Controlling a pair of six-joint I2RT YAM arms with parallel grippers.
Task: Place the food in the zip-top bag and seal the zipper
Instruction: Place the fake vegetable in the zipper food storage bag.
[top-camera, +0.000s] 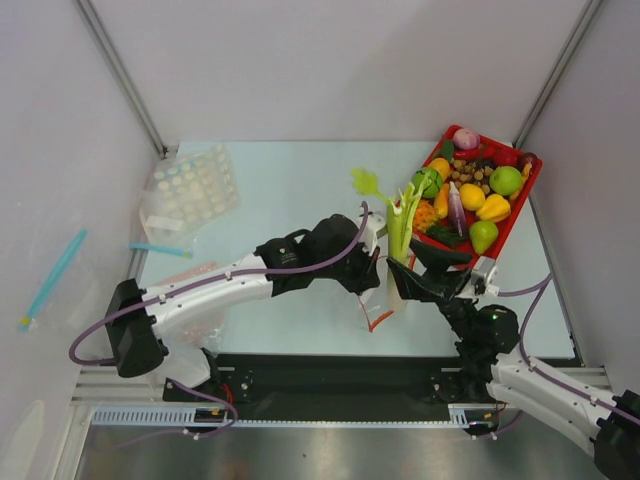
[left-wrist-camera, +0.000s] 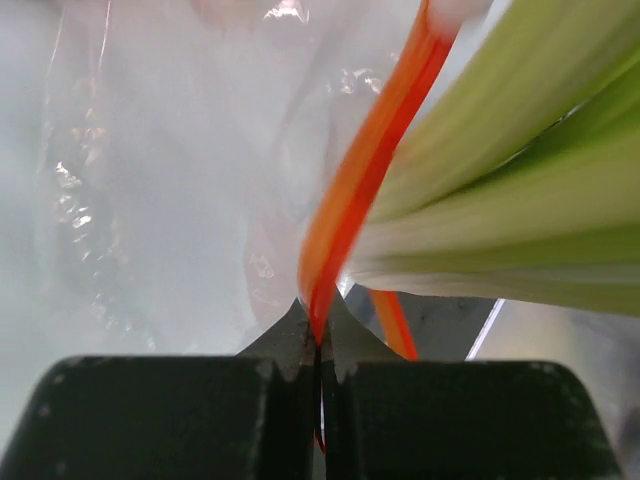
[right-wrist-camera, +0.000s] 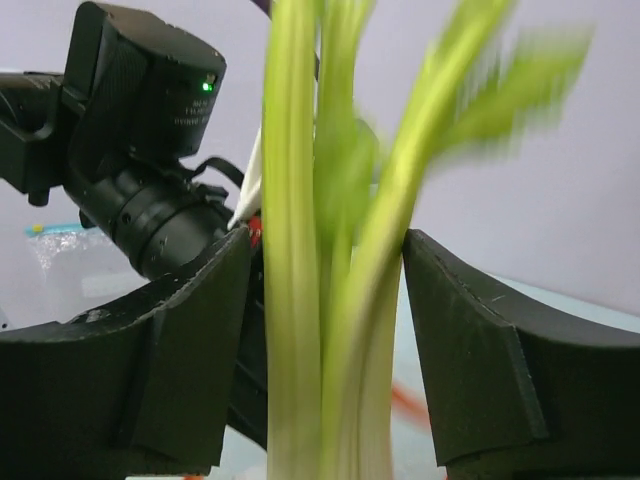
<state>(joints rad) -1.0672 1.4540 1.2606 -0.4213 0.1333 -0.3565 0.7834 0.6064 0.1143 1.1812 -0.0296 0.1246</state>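
Observation:
The celery (top-camera: 400, 228) stands upright at the table's middle, its white stalk down in the mouth of the clear zip-top bag (top-camera: 376, 312). My left gripper (top-camera: 377, 262) is shut on the bag's red-orange zipper (left-wrist-camera: 360, 190), which runs up from the closed jaws (left-wrist-camera: 320, 345) beside the celery (left-wrist-camera: 500, 200). My right gripper (top-camera: 408, 268) is open, its jaws standing on either side of the celery (right-wrist-camera: 330, 300), which looks blurred. The green pear (top-camera: 483, 236) lies in the red tray (top-camera: 527, 195). I can pick out the eggplant among the tray's toys.
The red tray at the back right holds several other toy fruits and vegetables. At the left lie a clear bag of pale round pieces (top-camera: 190, 190), a blue strip (top-camera: 160, 250) and a pink-strip bag (top-camera: 190, 275). Grey walls and frame poles surround the table.

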